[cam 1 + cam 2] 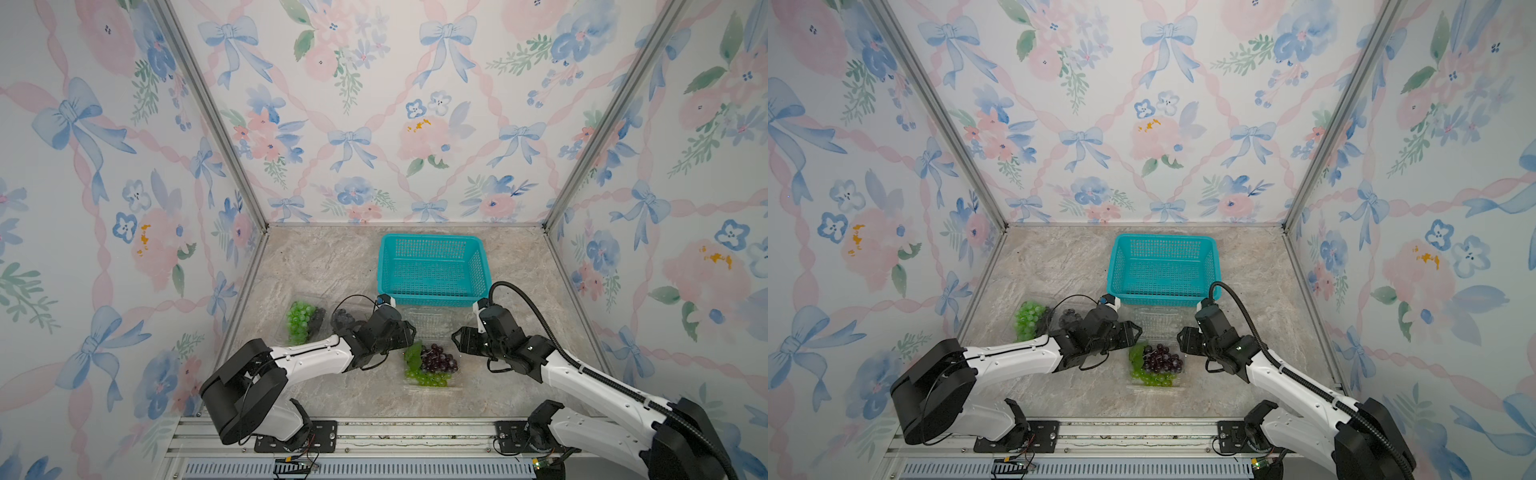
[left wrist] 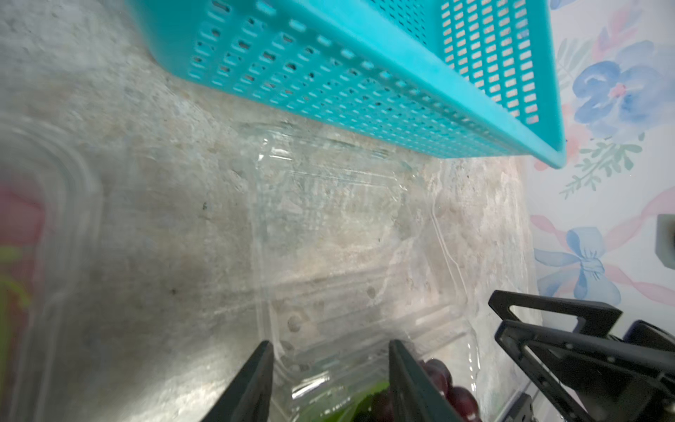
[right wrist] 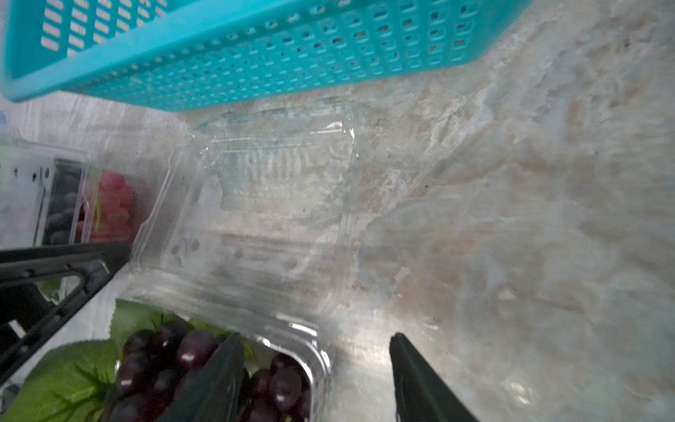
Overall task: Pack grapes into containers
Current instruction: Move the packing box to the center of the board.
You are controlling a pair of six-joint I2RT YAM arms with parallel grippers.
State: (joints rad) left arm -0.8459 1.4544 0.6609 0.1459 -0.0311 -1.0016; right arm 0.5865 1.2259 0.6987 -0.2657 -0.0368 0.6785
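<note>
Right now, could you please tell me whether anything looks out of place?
The green leaf of the dark purple grape bunch appears to hang over the rim of the open clear plastic clamshell box.

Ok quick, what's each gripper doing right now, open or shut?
Left gripper: open, nothing gripped that shows.
Right gripper: open, nothing gripped that shows.
</note>
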